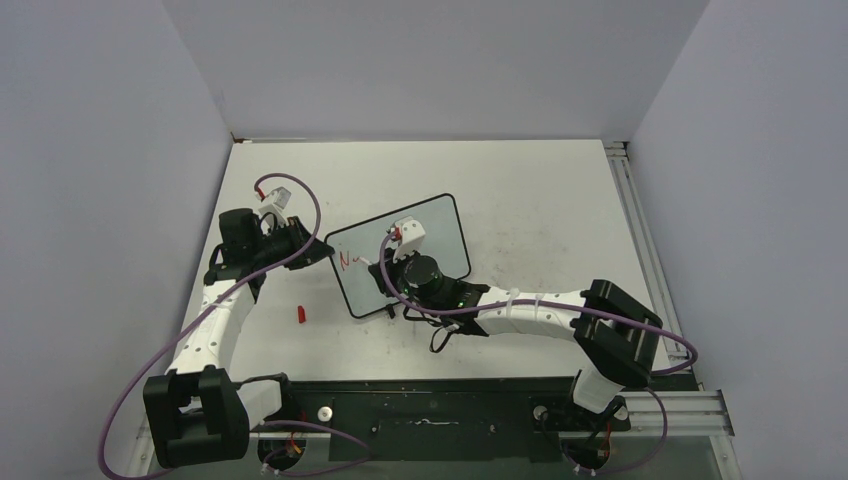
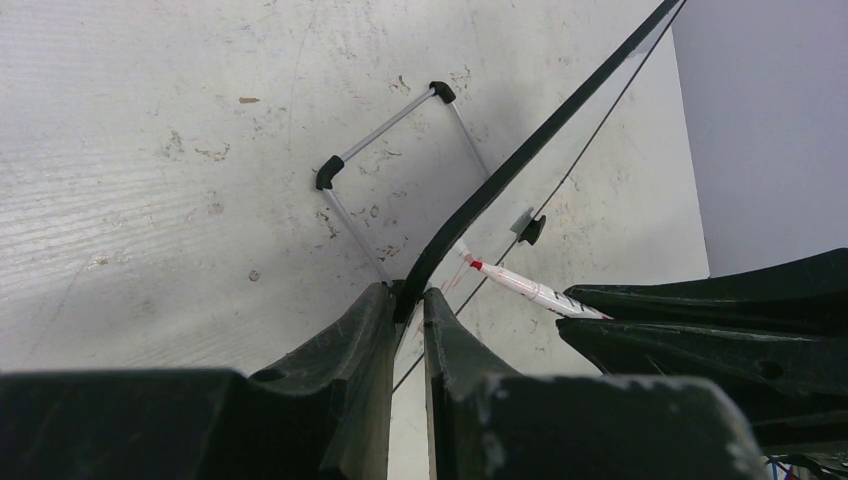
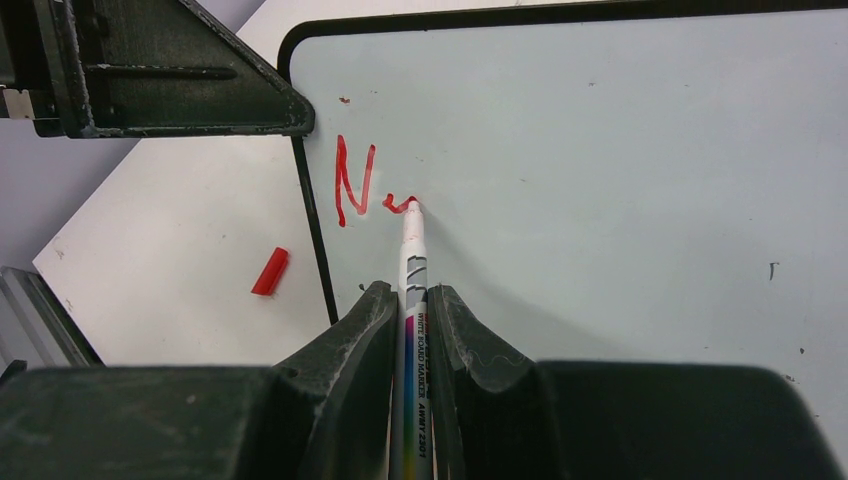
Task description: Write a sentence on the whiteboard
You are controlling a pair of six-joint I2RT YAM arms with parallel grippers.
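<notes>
Bearing everything: desk (image 1: 540, 180), white and scuffed.
whiteboard (image 3: 600, 150): mid-desk, skewed, between the two arms.
left claw (image 2: 408, 295): narrow, pinching the whiteboard's black frame at its left edge.
right claw (image 3: 410, 295): clamped on a marker (image 3: 412, 260), tip touching the board.
sentence (image 3: 342, 190): red "N" plus a partial next letter, upper left of board.
cap (image 3: 270, 271): red, lying on desk just left of board.

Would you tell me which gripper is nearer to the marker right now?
Right. The right gripper is shut on the marker, whose tip touches the board by the red lettering. The left gripper is clamped on the board's edge, apart from the marker.
</notes>
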